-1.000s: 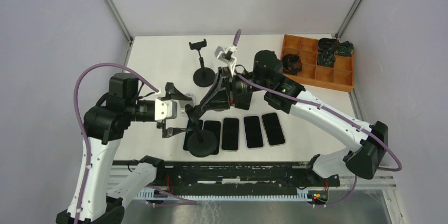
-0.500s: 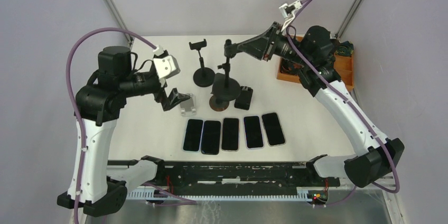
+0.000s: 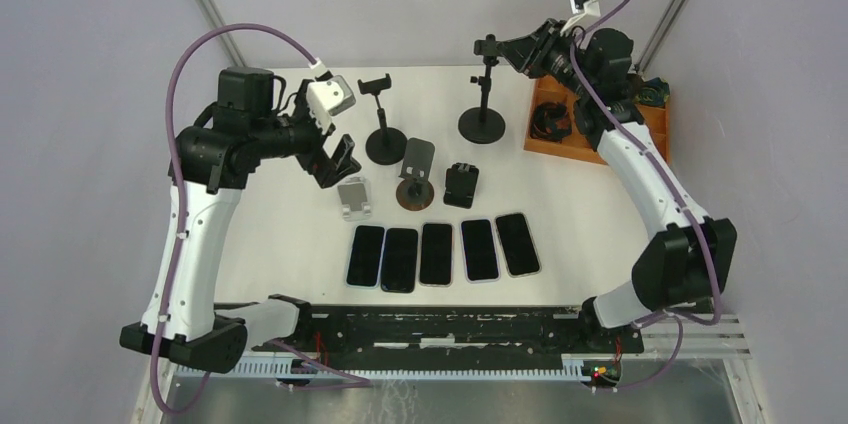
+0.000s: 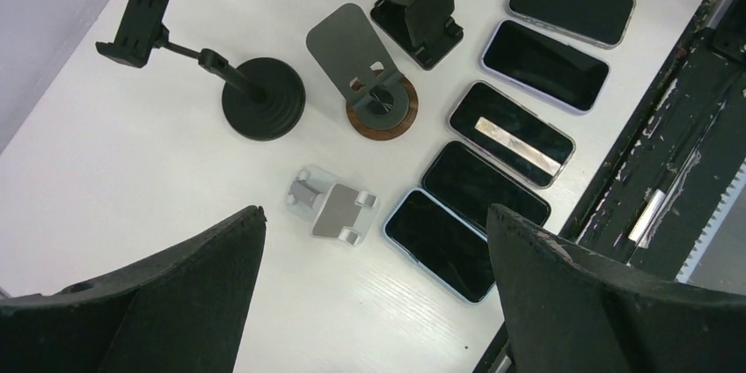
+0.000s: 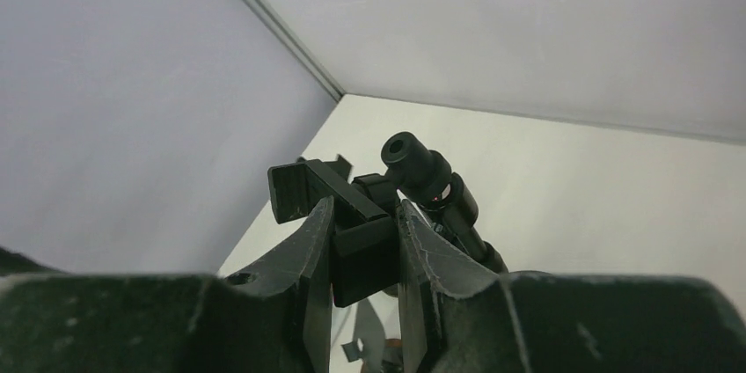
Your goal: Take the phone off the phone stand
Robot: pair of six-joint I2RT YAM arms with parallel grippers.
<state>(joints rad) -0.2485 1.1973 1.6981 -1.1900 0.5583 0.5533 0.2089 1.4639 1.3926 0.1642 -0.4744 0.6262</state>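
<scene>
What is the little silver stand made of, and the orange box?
The little silver stand looks like metal, probably brushed aluminium: it is pale grey with a soft, dull shine. The orange box looks like plastic, maybe 3D-printed: it is one flat matte colour with thin divider walls. Looks alone cannot settle either.
</scene>
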